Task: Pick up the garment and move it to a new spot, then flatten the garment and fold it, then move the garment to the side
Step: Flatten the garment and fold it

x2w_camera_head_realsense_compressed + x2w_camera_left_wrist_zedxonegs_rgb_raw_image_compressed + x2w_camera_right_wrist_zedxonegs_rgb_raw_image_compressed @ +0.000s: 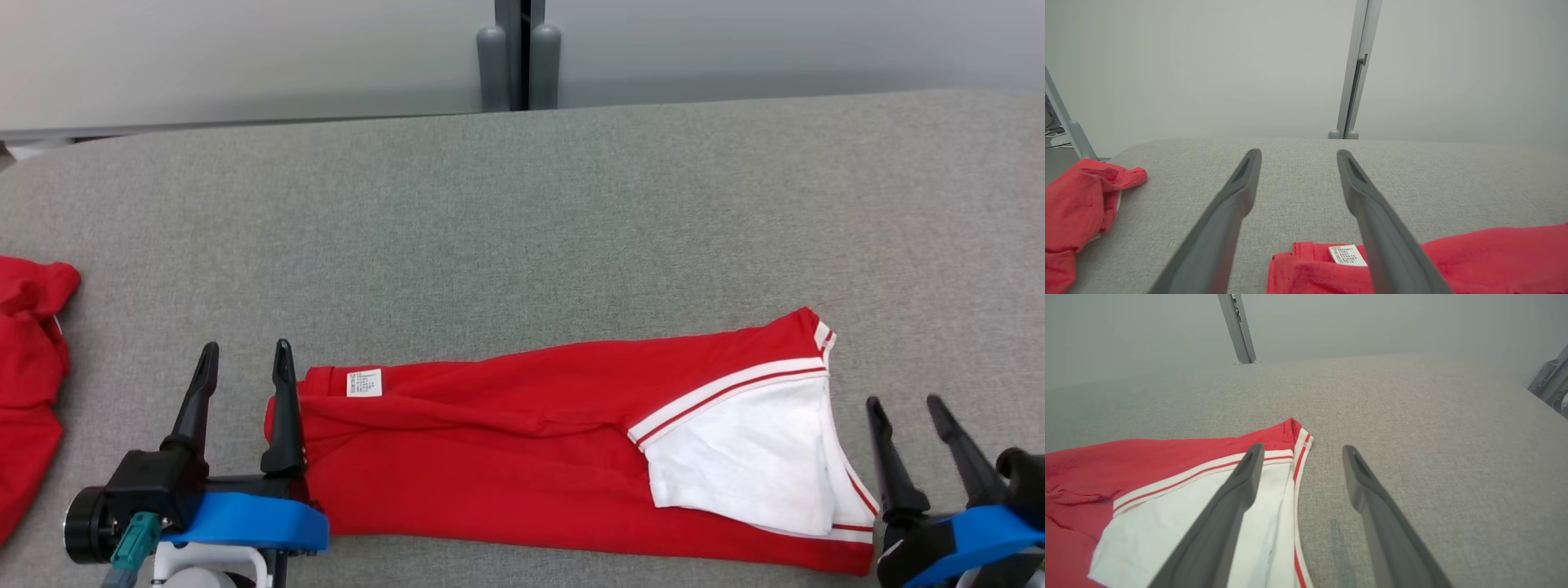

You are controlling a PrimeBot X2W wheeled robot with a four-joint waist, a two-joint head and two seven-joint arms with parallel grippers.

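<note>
The garment, red with a white panel edged in red stripes, lies on the grey cloth-covered table between the two sets of fingers, folded into a long narrow band. Its long axis runs from the left gripper to the right gripper, with the far edge slanting slightly away from the robot towards the right-hand end. The plain red end, which carries a small white care label, points at the left gripper, and the white panel end points at the right gripper. The left gripper's fingers are spread and hold nothing. The inner finger sits against the red end, and in the left wrist view the labelled corner lies low between the two fingers and under the inner one. The right gripper's fingers are likewise spread and empty, just beside the striped end. In the right wrist view the inner finger hangs over the white panel while the outer one is over bare table. Judged from this layout, the lengthwise folds appear done, and each gripper is posted at one end, probably ready to take the ends for a crosswise fold or for the move to the side. A second red cloth lies crumpled well beyond the left gripper's outer finger, apart from the work.
</note>
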